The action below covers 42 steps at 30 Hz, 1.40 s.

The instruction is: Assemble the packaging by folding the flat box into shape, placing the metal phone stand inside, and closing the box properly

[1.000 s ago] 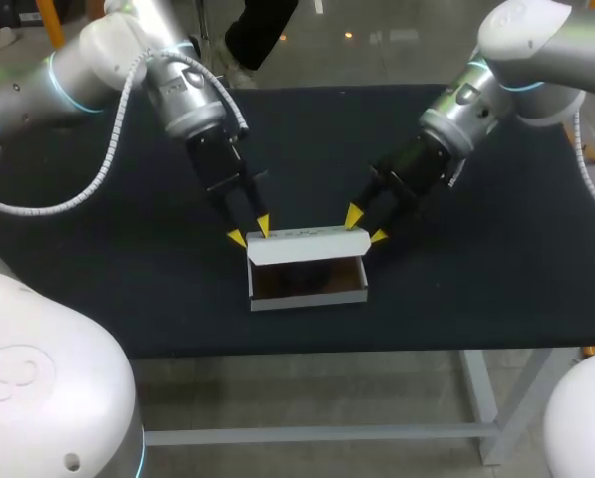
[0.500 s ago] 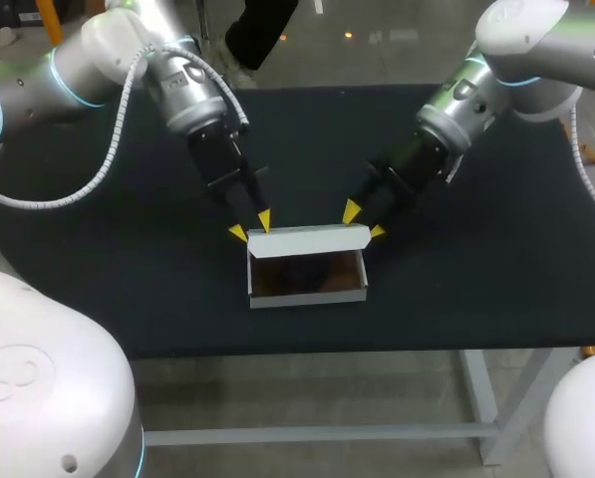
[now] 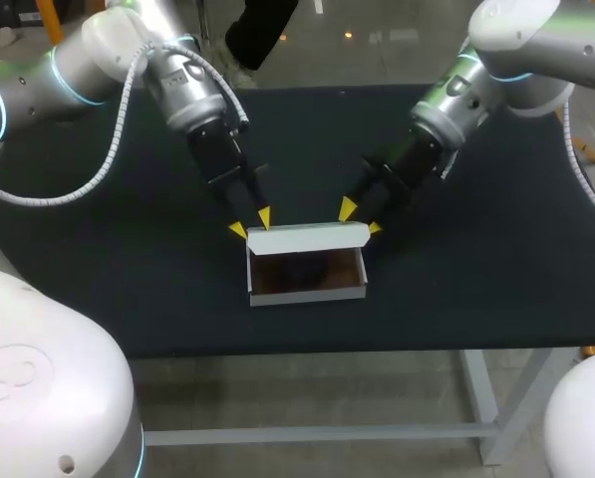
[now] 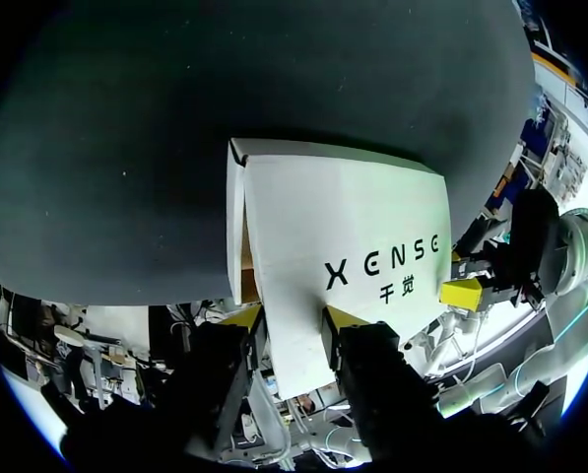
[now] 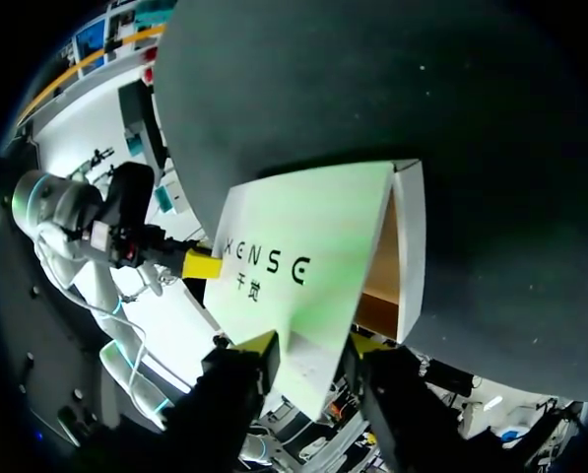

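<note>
A white box (image 3: 307,292) with a brown inside stands open near the table's front edge; a dark shape (image 3: 302,267) lies in it, too dim to name. Its lid (image 3: 307,237) stands raised along the back wall. My left gripper (image 3: 250,224) is at the lid's left end, my right gripper (image 3: 361,218) at its right end. In the left wrist view a corner of the lid (image 4: 353,217) pokes between the open left gripper (image 4: 294,317). The right wrist view shows the other corner of the lid (image 5: 303,246) between the open right gripper (image 5: 308,343).
The black table (image 3: 128,249) carries only the box. Bare cloth stretches to the left, right and behind the arms. The box sits a short way from the table's front edge (image 3: 307,349).
Both grippers have drawn back a little toward the table's rear. The lid has tipped further up and back with them, so more of the box's inside shows.
</note>
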Available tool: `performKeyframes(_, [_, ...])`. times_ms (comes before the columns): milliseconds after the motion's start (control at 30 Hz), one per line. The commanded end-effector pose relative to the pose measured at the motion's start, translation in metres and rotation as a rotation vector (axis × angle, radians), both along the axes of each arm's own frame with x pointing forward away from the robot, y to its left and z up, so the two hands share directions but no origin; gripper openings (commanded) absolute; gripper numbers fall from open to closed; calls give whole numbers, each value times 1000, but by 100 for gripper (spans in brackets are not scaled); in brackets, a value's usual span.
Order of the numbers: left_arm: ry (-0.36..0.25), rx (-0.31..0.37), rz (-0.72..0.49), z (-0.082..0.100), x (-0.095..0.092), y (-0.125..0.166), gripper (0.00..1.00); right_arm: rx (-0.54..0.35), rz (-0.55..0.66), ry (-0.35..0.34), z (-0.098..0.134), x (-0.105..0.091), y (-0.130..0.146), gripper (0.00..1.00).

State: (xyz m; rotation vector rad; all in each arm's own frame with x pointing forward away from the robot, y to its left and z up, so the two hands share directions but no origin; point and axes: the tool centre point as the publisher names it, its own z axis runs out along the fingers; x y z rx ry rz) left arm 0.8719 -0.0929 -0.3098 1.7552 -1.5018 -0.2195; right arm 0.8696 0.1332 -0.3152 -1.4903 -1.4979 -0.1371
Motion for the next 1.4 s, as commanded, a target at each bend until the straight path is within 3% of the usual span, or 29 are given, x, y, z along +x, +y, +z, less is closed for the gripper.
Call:
performKeyframes(33, [6, -6, 2, 0, 4, -6, 39, 2, 10, 10, 0, 6, 6, 47])
performKeyframes(400, [-5, -34, 39, -2, 7, -8, 42, 1, 14, 11, 1, 8, 7, 47])
performKeyframes(867, [-31, -69, 85, -1, 6, -9, 34, -1, 16, 12, 1, 9, 7, 46])
performKeyframes(1400, [-47, -96, 123, -3, 3, -4, 36, 0, 18, 17, -3, 9, 8, 47])
